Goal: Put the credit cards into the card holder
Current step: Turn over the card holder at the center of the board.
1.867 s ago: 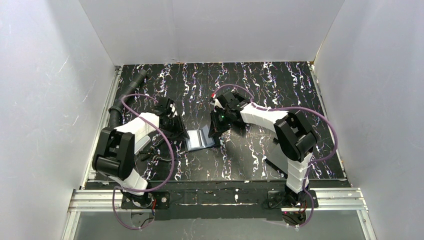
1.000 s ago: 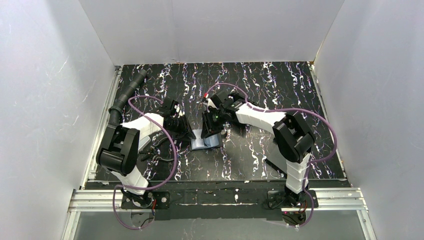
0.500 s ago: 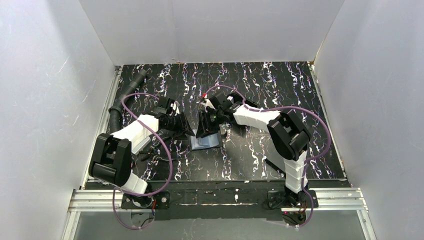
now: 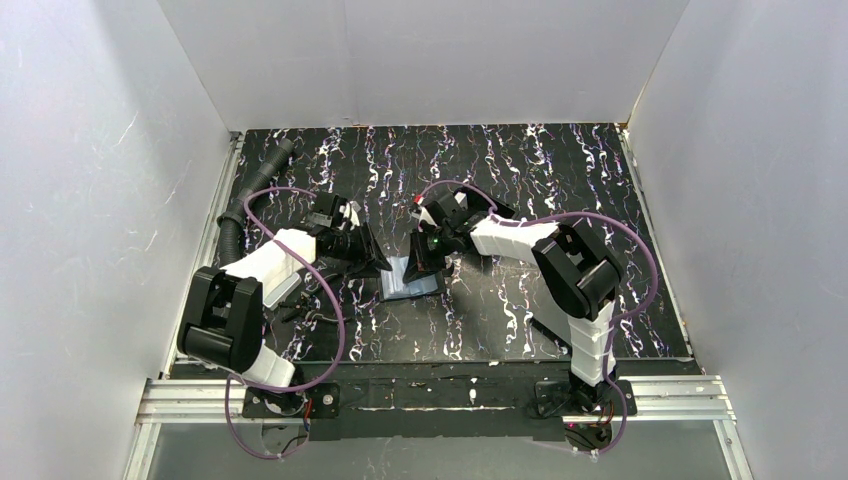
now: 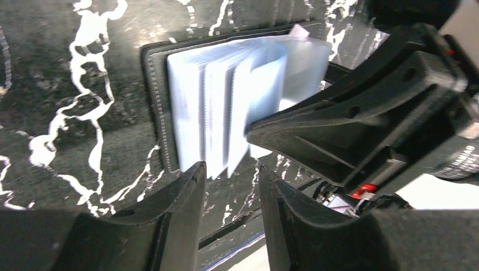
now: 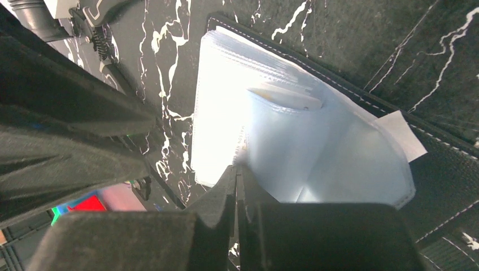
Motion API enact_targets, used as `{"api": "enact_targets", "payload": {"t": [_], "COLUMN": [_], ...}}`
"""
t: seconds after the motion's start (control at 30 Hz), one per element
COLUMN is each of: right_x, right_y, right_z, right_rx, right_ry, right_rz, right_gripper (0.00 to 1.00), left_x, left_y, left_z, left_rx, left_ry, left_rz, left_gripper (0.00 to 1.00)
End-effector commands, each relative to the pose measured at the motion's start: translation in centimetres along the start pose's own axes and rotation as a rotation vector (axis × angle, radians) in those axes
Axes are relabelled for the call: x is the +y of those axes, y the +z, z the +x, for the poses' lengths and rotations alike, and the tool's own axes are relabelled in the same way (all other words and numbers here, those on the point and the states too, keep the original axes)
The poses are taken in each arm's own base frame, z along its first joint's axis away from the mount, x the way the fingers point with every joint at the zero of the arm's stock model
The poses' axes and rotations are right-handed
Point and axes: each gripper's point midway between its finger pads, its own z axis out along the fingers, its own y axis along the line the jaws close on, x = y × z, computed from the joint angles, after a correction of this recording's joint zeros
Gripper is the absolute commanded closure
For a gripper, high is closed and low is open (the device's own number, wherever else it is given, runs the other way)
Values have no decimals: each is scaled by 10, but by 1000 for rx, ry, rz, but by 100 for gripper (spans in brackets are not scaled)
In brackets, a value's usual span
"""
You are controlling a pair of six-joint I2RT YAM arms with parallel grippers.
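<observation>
The card holder (image 4: 411, 279) lies open on the black marbled table, its pale blue-grey plastic sleeves fanned out. It also shows in the left wrist view (image 5: 226, 96) and the right wrist view (image 6: 294, 130). My right gripper (image 4: 419, 262) (image 6: 237, 169) is shut, its tips pinching the edge of a lifted sleeve. A pale card edge (image 6: 285, 96) shows at the top of one sleeve, and a white tab (image 6: 404, 135) sticks out beyond the sleeves. My left gripper (image 4: 377, 262) (image 5: 229, 172) is open and empty, just left of the holder's edge. No loose credit cards are in view.
A black corrugated hose (image 4: 255, 190) runs along the table's left edge. Purple cables loop off both arms. White walls close in the table (image 4: 560, 170) on three sides. The two grippers are close together over the holder.
</observation>
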Motion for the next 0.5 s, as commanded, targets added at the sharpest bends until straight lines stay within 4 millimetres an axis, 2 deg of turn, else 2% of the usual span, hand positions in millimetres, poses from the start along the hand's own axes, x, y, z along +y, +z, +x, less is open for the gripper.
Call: {"api": "enact_targets", "payload": {"t": [0.0, 0.07, 0.13, 0.37, 0.47], "right_x": [0, -1, -2, -9, -18], "right_y": [-1, -2, -4, -12, -17], "right_z": [-8, -8, -9, -10, -8], "right_rx": [-28, -29, -35, -44, -42], "right_ry": [-16, -21, -26, -50, -60], "right_rz": [2, 10, 28, 86, 143], "right_gripper": [94, 95, 95, 94, 91], "left_x": [-39, -48, -49, -28, -2], "left_y": [-6, -1, 7, 38, 40], "left_z": [-5, -3, -3, -1, 2], "left_rx": [16, 37, 44, 95, 103], "left_ry": [22, 16, 5, -30, -19], "left_rz": [162, 201, 202, 134, -4], "left_gripper": [62, 65, 68, 72, 77]}}
